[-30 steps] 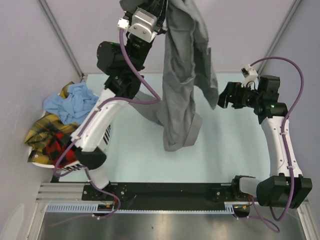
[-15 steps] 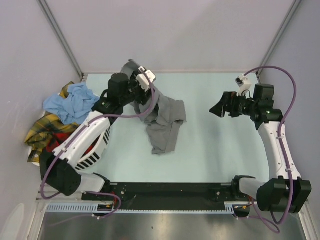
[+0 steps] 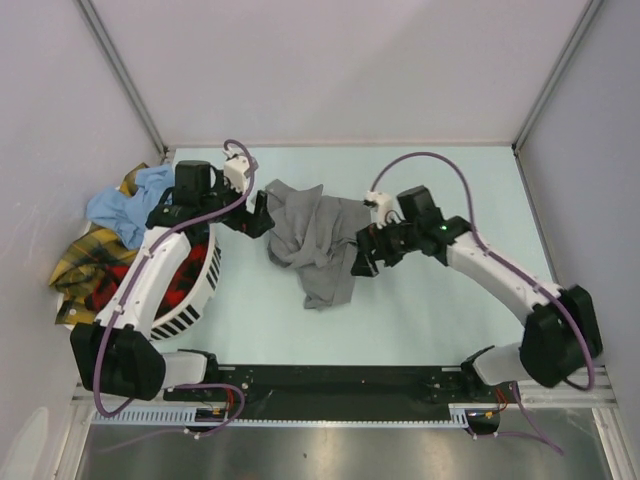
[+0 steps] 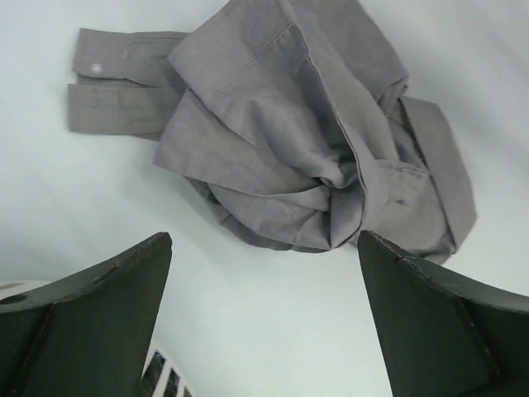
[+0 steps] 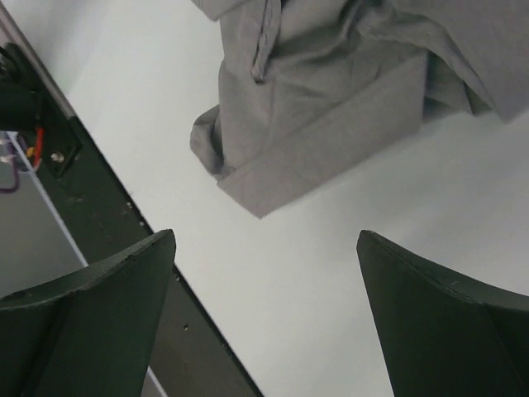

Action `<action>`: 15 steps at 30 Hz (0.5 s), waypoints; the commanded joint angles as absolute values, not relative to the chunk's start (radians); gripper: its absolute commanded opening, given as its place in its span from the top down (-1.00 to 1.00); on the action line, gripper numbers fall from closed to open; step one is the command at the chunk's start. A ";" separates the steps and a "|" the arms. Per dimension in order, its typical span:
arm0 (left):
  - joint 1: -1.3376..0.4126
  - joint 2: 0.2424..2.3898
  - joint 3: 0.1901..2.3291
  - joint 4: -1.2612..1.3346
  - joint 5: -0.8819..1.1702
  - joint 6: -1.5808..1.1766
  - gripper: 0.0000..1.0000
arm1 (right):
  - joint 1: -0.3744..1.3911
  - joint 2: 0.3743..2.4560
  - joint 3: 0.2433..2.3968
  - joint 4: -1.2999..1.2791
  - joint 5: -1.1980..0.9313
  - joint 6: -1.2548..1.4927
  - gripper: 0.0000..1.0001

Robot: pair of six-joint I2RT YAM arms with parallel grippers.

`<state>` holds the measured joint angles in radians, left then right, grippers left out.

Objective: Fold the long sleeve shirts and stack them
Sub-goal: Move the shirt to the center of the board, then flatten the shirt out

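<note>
The pale table [image 3: 400, 310] carries a crumpled grey shirt [image 3: 315, 240] and a white basket [image 3: 198, 297].

- Shirt [image 3: 315, 240] lies on the table [image 3: 450, 320], near its middle, well apart from the other garments;
- Left gripper [image 3: 257, 215] stands just left of the shirt; right gripper [image 3: 363, 256] stands at its right edge; the shirt lies between the two;
- Basket [image 3: 195, 300] sits at the table's left side, left of the shirt, partly under the left arm;
- Heap of shirts [image 3: 115, 215] lies in the basket and over its left rim;
- Mounting rail [image 3: 330, 385] runs along the near edge, before the shirt.
</note>
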<state>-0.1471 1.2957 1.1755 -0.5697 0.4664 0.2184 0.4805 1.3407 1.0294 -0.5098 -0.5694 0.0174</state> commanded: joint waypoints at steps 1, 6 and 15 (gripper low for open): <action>-0.109 1.262 1.138 -0.583 0.571 0.149 -0.99 | 0.586 1.500 1.146 -0.399 -0.433 -0.021 -0.93; -0.094 1.241 1.129 -0.613 0.591 0.159 -0.99 | 0.658 1.705 1.229 -0.391 -0.308 -0.023 -0.86; -0.139 1.273 1.092 -0.635 0.667 0.218 -0.83 | 0.614 1.806 1.221 -0.511 -0.325 -0.092 0.98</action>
<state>-0.1009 1.2755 1.1160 -0.6308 0.5777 0.1883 0.6666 1.8347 1.2057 -0.4389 -0.2932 -0.0471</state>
